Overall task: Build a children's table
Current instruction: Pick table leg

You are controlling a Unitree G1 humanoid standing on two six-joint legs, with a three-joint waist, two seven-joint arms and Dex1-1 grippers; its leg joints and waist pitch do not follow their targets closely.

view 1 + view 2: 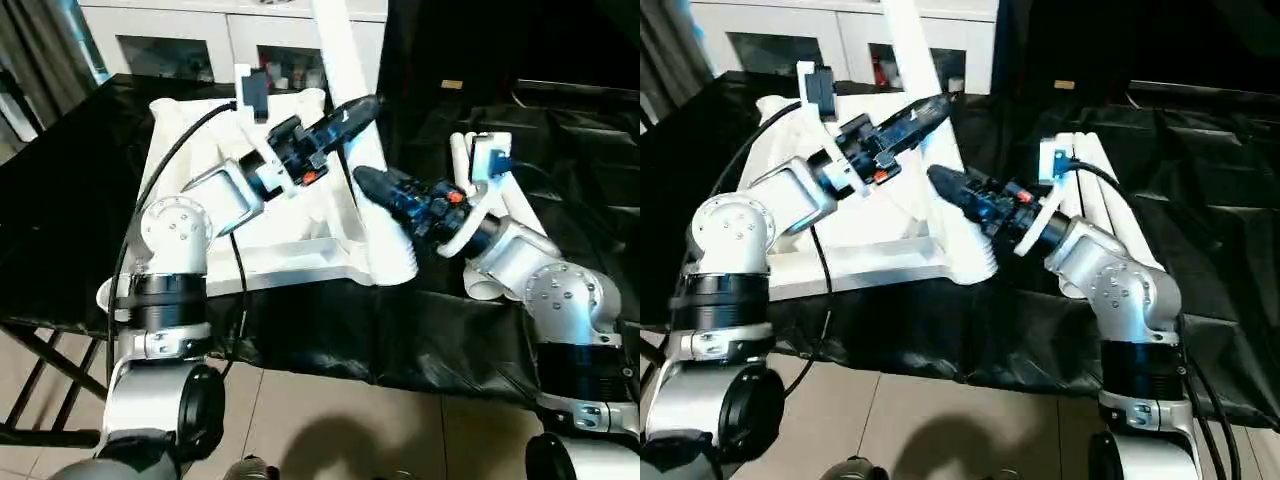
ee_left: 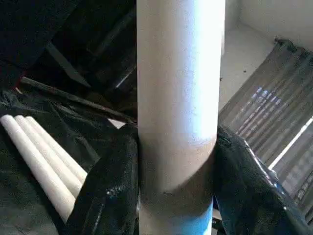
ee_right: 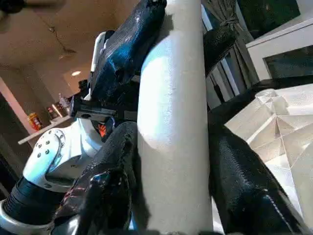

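**Both grippers clamped on one table leg**

Nearest, the robot's silver forearms reach out over the front edge of the black-sheeted work table (image 1: 80, 200). Just beyond that edge lies the children's table (image 1: 290, 255), upside down, its ribbed underside facing up on the black sheet. A white leg (image 1: 345, 110) rises steeply from the near corner socket (image 1: 385, 262) of that top and leans away toward the cabinet.

Low on the leg, the right gripper (image 1: 365, 182) is closed around it, one black finger on each side, as the right wrist view shows. Higher up the same leg, the left gripper (image 1: 355, 108) also clasps it, its fingers (image 2: 110, 188) pressed against both sides of the tube.

Further right, three loose legs (image 1: 1105, 205) lie side by side on the sheet behind the right arm. At the back stands a white glass-door cabinet (image 1: 200, 45).
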